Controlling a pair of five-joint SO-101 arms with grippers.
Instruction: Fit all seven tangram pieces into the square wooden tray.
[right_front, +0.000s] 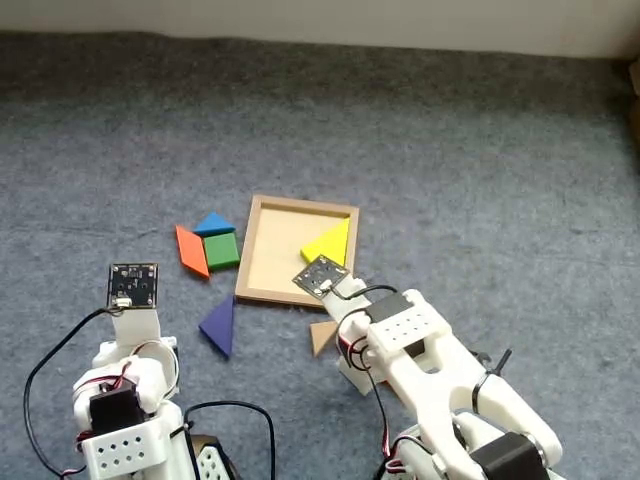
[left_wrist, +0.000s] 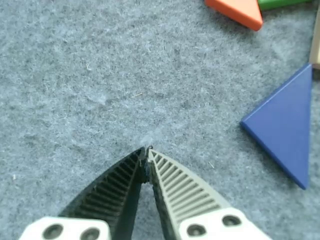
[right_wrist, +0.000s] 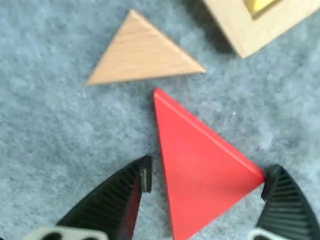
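One wooden triangle (right_wrist: 142, 52) beside red triangle (right_wrist: 200, 165), right pincer (right_wrist: 207, 177) wide astride, left pincer (left_wrist: 147, 152) closed.

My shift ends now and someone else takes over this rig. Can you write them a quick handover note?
Left gripper shut, over bare carpet beside the dark blue triangle.
Right gripper open, straddling the red triangle near the wooden triangle.
Done: yellow triangle lies in the tray.
To do: those three, plus orange parallelogram, green square and light blue triangle beside the tray.
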